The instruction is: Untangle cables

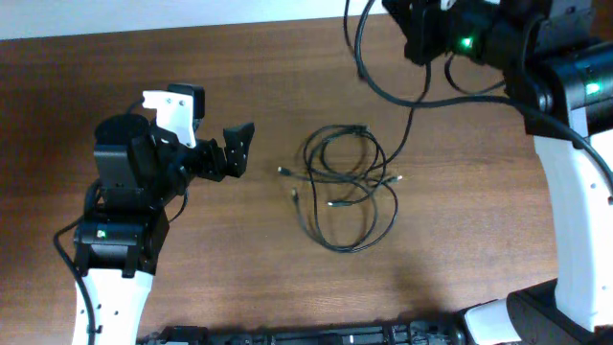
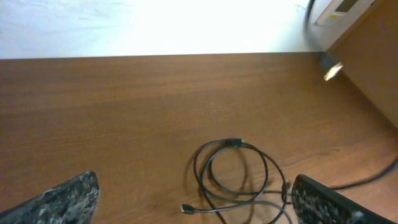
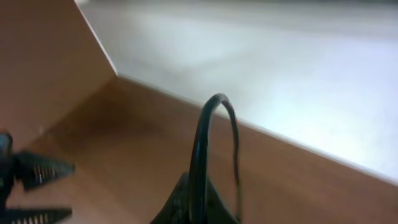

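Right gripper (image 3: 194,208), mostly cut off up top, is pinched shut on one cable (image 3: 204,134) trailing to the tangled cables (image 1: 345,187) lying just ahead of the wide-open left gripper (image 1: 238,150).

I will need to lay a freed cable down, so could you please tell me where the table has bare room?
Bare table: the far strip behind the left claw and the cables; the near patch between them and the right arm. Crowded: the centre, and far right, where a lifted cable runs up to the shut right claw.
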Tool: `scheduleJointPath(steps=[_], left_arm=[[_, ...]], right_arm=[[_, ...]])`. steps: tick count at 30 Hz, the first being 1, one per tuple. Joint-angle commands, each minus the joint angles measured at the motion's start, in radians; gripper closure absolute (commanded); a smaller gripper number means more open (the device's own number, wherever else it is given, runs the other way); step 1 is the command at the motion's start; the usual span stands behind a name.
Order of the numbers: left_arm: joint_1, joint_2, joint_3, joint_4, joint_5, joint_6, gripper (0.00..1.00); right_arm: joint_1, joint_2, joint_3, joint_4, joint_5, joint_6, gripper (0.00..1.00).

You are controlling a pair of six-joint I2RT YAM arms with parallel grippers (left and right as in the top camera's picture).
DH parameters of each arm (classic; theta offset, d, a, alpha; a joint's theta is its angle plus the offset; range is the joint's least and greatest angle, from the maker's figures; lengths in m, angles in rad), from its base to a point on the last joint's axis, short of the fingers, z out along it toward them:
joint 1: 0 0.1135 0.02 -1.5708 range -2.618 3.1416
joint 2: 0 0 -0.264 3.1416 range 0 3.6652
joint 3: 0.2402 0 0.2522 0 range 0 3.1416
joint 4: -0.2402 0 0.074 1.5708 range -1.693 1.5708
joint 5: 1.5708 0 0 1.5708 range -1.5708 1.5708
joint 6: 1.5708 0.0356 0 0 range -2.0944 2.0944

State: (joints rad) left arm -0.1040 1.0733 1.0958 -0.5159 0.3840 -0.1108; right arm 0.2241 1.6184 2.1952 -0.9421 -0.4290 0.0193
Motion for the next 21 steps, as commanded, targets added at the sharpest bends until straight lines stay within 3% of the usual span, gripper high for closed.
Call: scheduleJointPath(steps=[1,11,21], left_arm=[[0.004,-0.006,0.000,0.002,-0.007,-0.008,0.01],[0.004,-0.006,0.000,0.002,-0.007,-0.008,0.01],[0.004,-0.006,0.000,0.002,-0.007,-0.008,0.01]], right_arm=[[-0.003,-0.060,0.016,0.112,-0.095,0.031,0.96],[-0.003,-0.161,0.016,0.444,-0.116,0.147,0.96],[-0.003,-0.160,0.015,0.387,-0.077,0.147,0.96]])
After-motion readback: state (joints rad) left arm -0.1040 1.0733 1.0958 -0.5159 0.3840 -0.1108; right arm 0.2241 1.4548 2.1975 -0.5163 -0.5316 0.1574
